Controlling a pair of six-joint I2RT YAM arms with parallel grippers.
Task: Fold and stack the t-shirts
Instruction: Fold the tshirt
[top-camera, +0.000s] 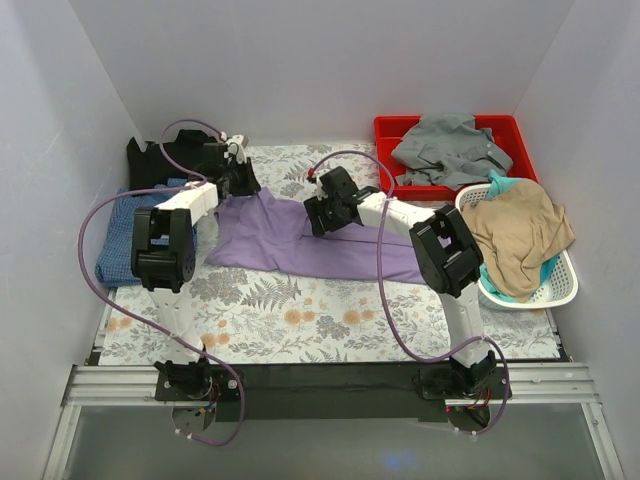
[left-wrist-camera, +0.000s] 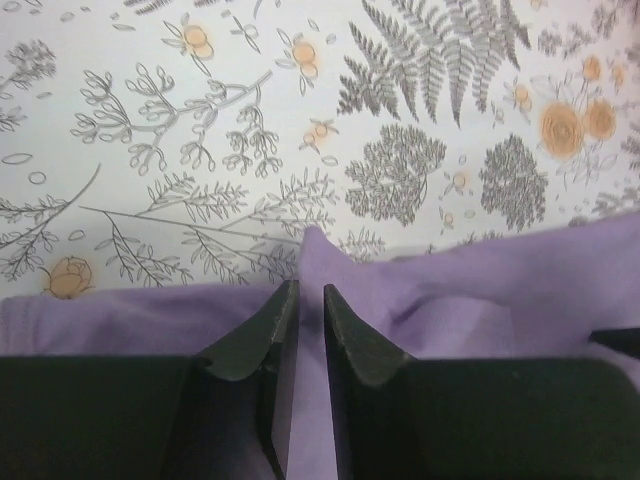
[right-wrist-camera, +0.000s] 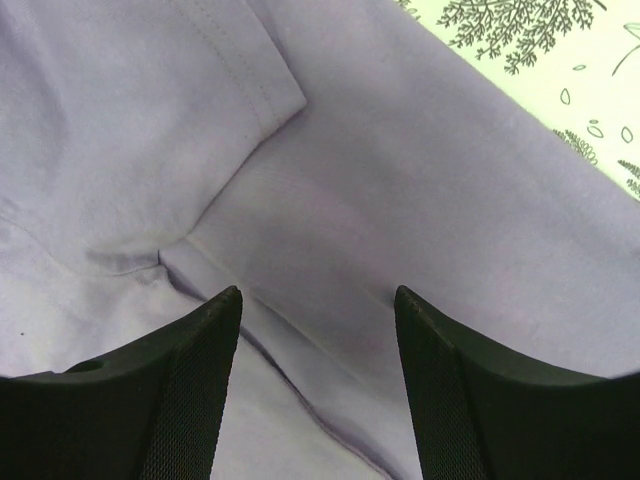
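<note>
Left gripper (left-wrist-camera: 309, 290) pinched the lilac t-shirt (top-camera: 272, 238) at its ten-o'clock edge; right gripper (right-wrist-camera: 317, 295) gaped wide. I judged a slow, even lift best.

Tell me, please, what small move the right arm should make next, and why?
Probably lower the right pincer and close it on the lilac t-shirt: it hangs open close over the cloth, while the left pincer already pinches the shirt's edge.

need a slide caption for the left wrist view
Left gripper pinching a raised fold of the lilac-purple cloth t-shirt lying on the fern-and-flower printed tablecloth.
</note>
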